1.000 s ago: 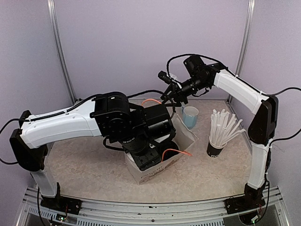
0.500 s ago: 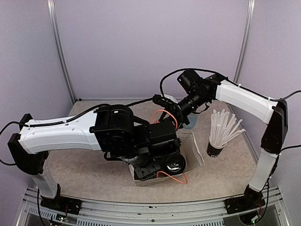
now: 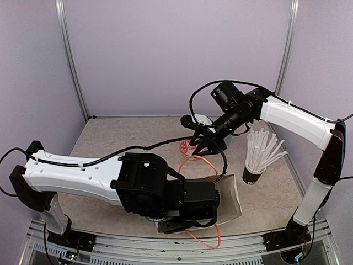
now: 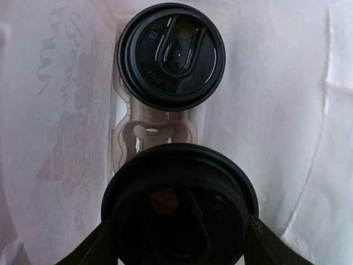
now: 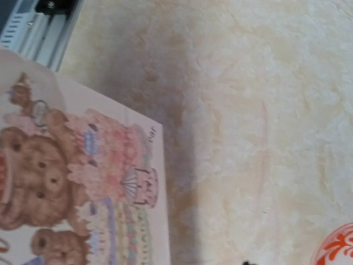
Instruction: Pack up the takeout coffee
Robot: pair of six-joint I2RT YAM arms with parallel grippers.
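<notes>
**Second coffee held over its slot in the bag**

In the left wrist view we look straight down into the teddy-bear gift bag [image 4: 276, 110]. The far cup [image 4: 171, 55] is seated in the pulp carrier [image 4: 151, 132] on the bag floor, black lid on and upright. The near cup [image 4: 179, 204] sits between the left gripper [image 4: 179, 243] fingers [image 4: 94, 248], which press against opposite sides of its lid rim. So the jaws stand fairly wide, closed on the cup. It hangs over the carrier's free slot. We cannot tell whether its base has reached the carrier.

The right gripper [image 3: 199, 144] hovers above the table behind the bag, next to the orange handle [image 3: 204, 161]. Its own camera shows no fingers; its jaws stand about half open, but we cannot tell whether they hold the handle. The cup of straws [image 3: 253, 174] stands well apart on the right.

We judge these cups to be light if empty and top-heavy if filled. Their thin paper walls would dent under a hard squeeze. The lid rim is the stiffest place to hold, but a press-fit lid can pop off, so we would keep the cup vertical, lower it gently and let go only once it is seated.
</notes>
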